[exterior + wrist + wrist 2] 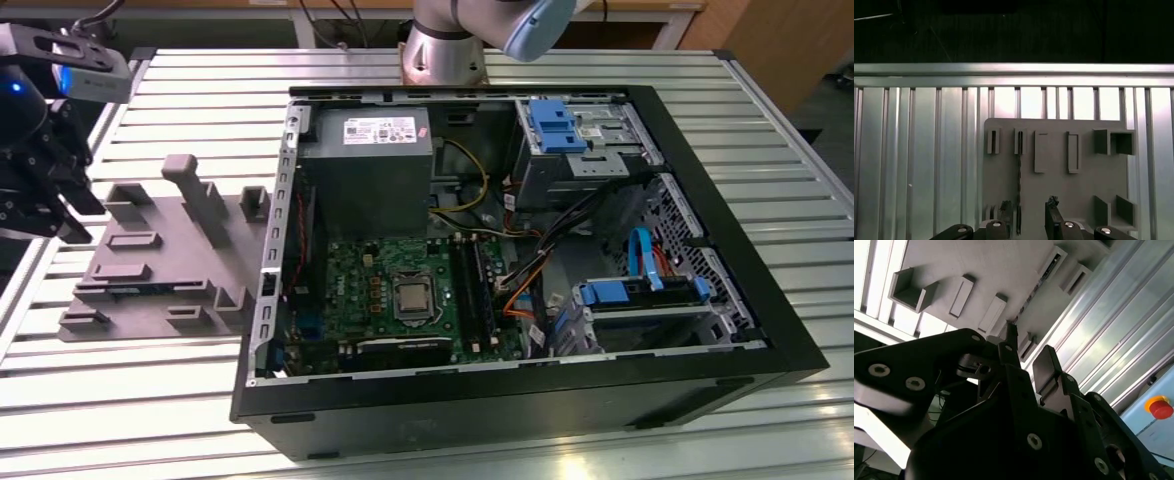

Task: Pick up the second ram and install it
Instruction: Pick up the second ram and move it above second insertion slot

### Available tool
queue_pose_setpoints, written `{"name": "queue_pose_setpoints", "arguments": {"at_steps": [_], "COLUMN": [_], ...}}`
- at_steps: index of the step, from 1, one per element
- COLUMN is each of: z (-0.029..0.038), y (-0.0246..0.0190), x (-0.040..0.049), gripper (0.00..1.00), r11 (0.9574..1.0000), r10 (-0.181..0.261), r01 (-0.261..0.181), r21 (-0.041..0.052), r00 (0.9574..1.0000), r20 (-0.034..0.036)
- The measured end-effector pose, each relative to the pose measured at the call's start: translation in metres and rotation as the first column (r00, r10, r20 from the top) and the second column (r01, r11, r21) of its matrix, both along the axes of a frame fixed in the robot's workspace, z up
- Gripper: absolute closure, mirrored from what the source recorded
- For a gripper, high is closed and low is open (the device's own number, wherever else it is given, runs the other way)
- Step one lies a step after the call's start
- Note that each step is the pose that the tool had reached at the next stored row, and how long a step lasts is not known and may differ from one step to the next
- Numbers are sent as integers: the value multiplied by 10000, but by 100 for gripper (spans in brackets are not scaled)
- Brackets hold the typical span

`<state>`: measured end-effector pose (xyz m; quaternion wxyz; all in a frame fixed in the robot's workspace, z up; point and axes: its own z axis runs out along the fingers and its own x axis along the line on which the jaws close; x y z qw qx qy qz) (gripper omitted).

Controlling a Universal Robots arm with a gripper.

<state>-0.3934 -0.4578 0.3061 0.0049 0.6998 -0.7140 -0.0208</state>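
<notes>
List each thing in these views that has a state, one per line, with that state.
End effector: open, empty, above the fixture.
Ram: on edge in the fixture, not gripped.
Case: on its side, side panel off.

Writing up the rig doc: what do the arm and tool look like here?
Arm: silver-grey metal tube sections with a light blue joint cap. Tool: matte black, angular linkage body with silver screw heads and two narrow black fingers. A grey box and a small blue light sit near the wrist.
</notes>
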Motion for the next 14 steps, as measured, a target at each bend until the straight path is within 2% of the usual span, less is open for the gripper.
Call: {"name": "queue_pose_setpoints", "arguments": {"at_steps": [7,14], "z": [-127,-254], "y": [-31,-43], "x": [-4,-10], "gripper": [60,60], "r11": [10000,10000], "r10": [-7,-46], "r01": [7,46], "r21": [1,0], "r00": [10000,10000], "r20": [12,31]}}
